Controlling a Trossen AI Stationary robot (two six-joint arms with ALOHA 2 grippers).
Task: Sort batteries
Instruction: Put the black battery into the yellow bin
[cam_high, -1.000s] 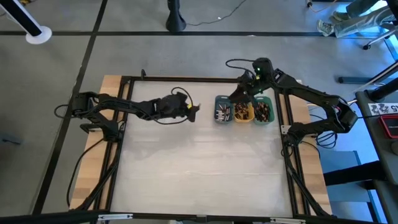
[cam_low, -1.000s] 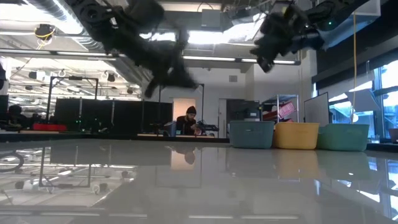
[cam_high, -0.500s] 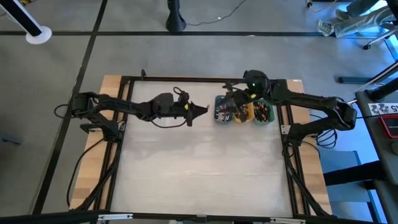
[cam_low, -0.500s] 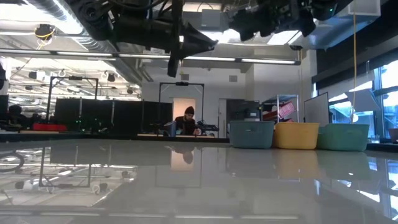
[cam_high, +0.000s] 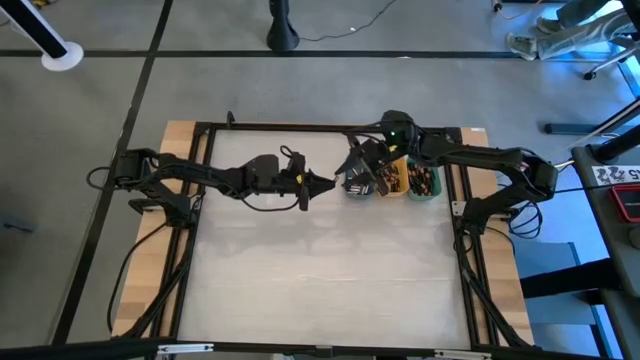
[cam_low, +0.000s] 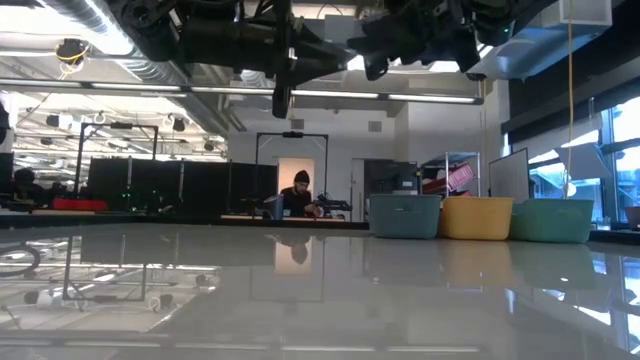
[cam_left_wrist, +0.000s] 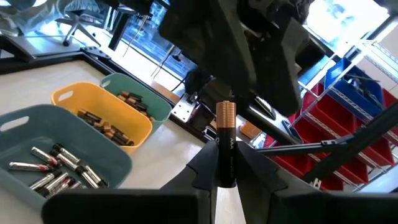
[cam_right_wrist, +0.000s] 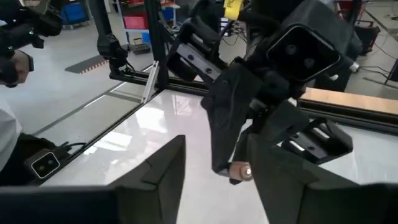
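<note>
My left gripper (cam_high: 325, 183) points level toward the trays, shut on one battery (cam_left_wrist: 226, 140), black with a copper top. My right gripper (cam_high: 352, 168) faces it from above the blue tray (cam_high: 357, 182), open. In the right wrist view, the battery's copper end (cam_right_wrist: 239, 172) shows between my right gripper's (cam_right_wrist: 214, 169) two fingers, clear of both. Silvery batteries (cam_left_wrist: 56, 169) lie in the blue tray (cam_left_wrist: 25, 127). Dark and copper ones (cam_left_wrist: 102, 124) lie in the orange tray (cam_left_wrist: 127, 115). More lie in the green tray (cam_high: 423, 178). My left gripper pinches the battery's black body (cam_left_wrist: 226, 163) between its two fingers. The fingers come level from the table's left. The copper end (cam_left_wrist: 226, 113) sticks out past the fingertips toward my right gripper. The battery is held high, clear of the table and trays.
The three trays stand side by side at the table's far right, seen in the low view as blue (cam_low: 405, 216), orange (cam_low: 476, 217) and green (cam_low: 551, 220). A black frame (cam_high: 300, 127) borders the table. A person (cam_low: 300, 195) sits far back in the room.
My left gripper has risen and tipped up from pointing down to level, moving toward the trays with the battery. My right gripper has swung from above the blue and orange trays toward the table's left, ending close in front of my left gripper.
</note>
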